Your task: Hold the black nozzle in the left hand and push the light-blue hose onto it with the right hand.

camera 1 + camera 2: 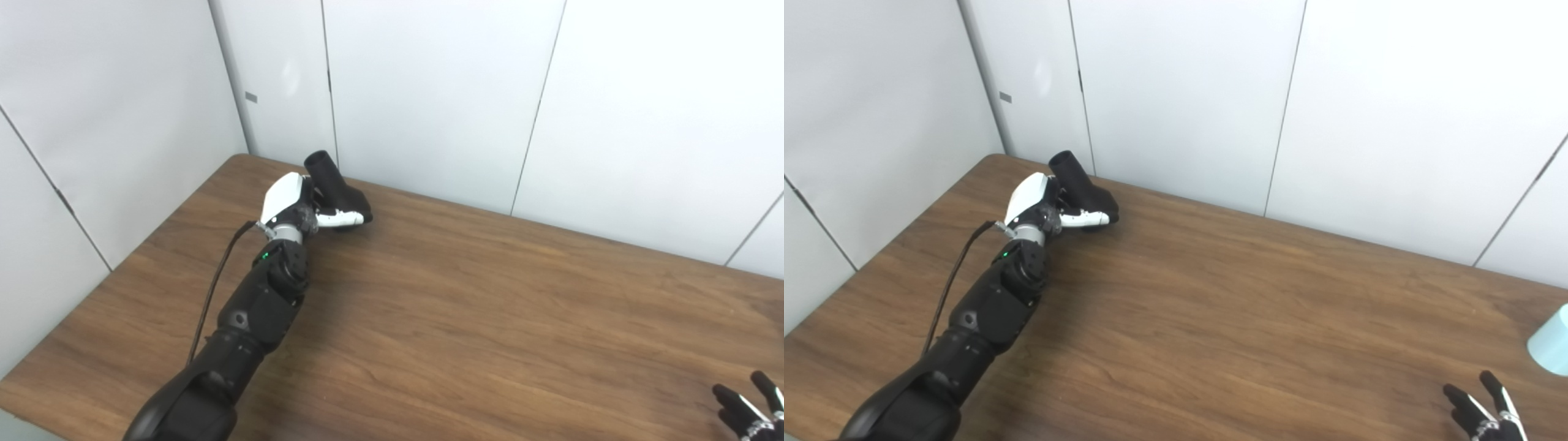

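Upper left of frame: left hand (294,205) wrapped around the black nozzle (335,184), fingers closed on its lower body, open tube end tilted up toward the wall. Nozzle base is off the table (490,318). Lower right corner: right hand (1485,407), fingertips spread, holding nothing. Light-blue hose (1551,348) at right edge, apart from it.

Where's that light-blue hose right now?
Only an end of the light-blue hose shows, at the far right edge of the right eye view, on the wooden table just beyond the right hand. It lies far from the black nozzle.
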